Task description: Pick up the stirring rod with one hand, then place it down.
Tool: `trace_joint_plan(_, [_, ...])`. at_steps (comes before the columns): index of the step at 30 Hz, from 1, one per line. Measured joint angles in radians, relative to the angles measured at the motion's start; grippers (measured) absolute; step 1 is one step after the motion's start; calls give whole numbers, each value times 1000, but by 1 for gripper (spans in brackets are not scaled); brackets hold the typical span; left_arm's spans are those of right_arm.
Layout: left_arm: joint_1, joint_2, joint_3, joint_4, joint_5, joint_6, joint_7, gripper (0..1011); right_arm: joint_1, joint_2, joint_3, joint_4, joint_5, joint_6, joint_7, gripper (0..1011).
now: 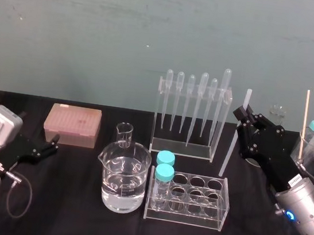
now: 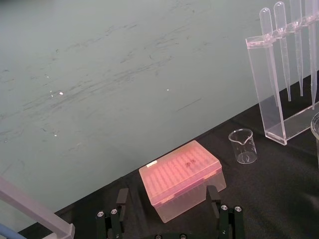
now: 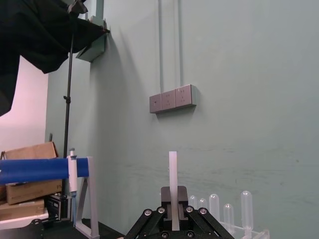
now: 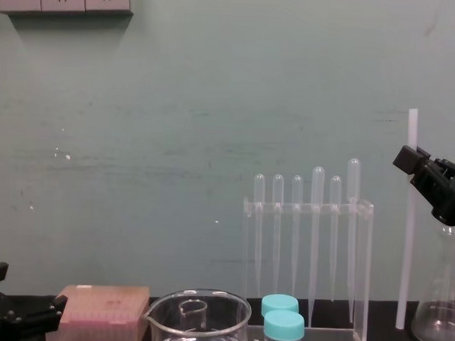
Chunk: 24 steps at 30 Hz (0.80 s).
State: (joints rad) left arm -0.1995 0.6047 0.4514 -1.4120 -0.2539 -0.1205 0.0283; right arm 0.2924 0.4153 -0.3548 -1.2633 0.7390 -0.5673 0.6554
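Fingers of the black two-fingered right gripper (image 1: pixel 242 115) are closed tight on a long, thin, translucent-white stirring rod (image 1: pixel 231 147), pinching it on both sides. The rod stands nearly upright: a short length sticks up above the fingers, and the much longer part hangs below them. Its lower end reaches down towards the black tabletop (image 1: pixel 75 211); contact there cannot be made out. Just to the left of these fingers stands a clear acrylic pipette rack (image 1: pixel 181 151) with bulb-topped pipettes hanging in it. To the fingers' right is a clear glass conical flask (image 4: pixel 435 327).

The black left gripper (image 1: pixel 54 143) sits low over the table. Its fingers (image 2: pixel 122 199) are spread wide apart and hold nothing. A pink translucent lidded tip box (image 2: pixel 182 177) lies just beyond its fingertips.
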Motion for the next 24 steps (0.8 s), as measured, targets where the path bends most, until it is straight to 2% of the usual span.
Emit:
trace_joint_plan(19, [0,0,0,0,0,0,0,1000,0,0,0,0,0,0,1,68])
trace_joint_plan(24, [0,0,0,0,0,0,0,1000,-2,0,5,-4,5,12,24,68])
